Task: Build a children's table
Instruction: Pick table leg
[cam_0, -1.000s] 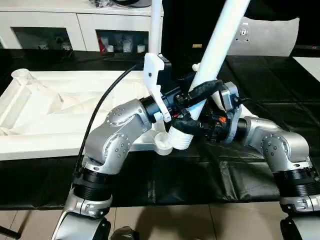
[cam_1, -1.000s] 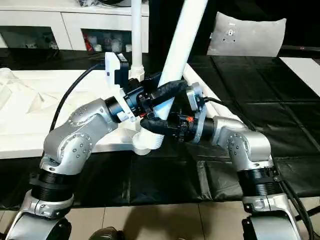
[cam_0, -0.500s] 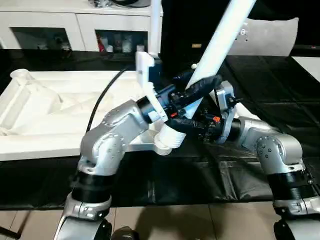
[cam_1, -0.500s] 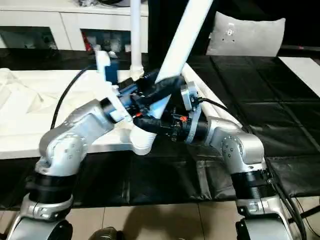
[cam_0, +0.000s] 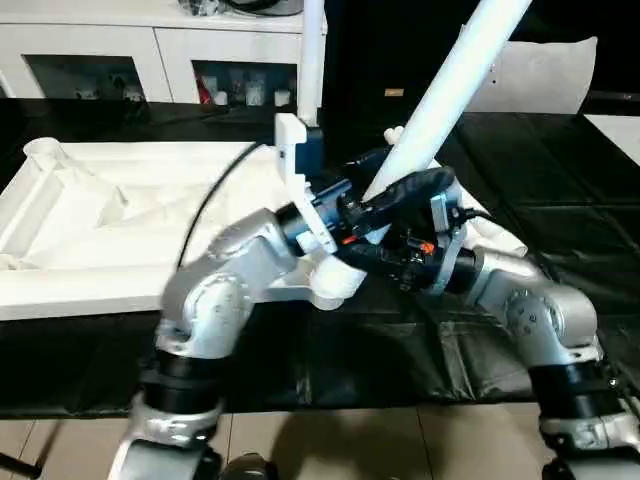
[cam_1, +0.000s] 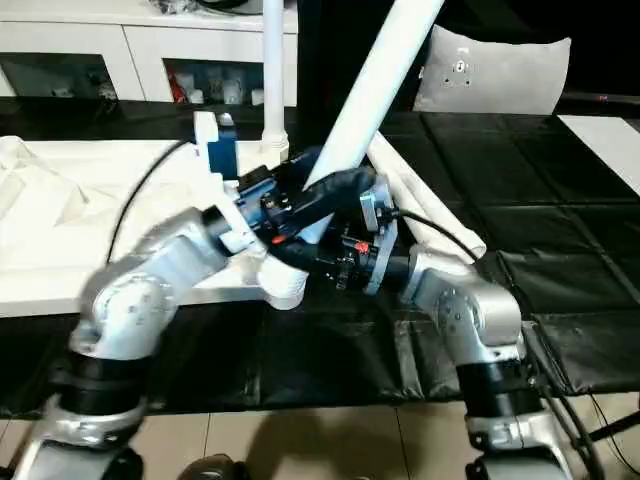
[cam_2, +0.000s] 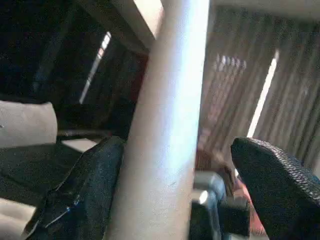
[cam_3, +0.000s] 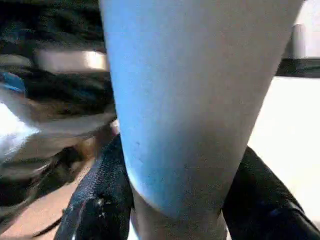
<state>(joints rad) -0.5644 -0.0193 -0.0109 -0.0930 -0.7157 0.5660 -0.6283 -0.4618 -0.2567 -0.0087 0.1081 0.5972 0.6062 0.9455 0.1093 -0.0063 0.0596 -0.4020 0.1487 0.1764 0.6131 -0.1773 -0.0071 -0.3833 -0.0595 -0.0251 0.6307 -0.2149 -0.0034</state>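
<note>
Head views: white leg (cam_0: 450, 80) slanting up from the near corner socket (cam_0: 335, 285) of the upturned table top (cam_0: 110, 215), clamped low by the right gripper (cam_0: 395, 215). Left wrist view: left gripper (cam_2: 180, 185) spread wide, one finger (cam_2: 82, 192) touching the leg, the other clear. Right wrist view: fingers (cam_3: 97, 210) flanking the leg. Advisable: right-hand grip kept firm, leg tipped upright over the socket before pressing.
</note>
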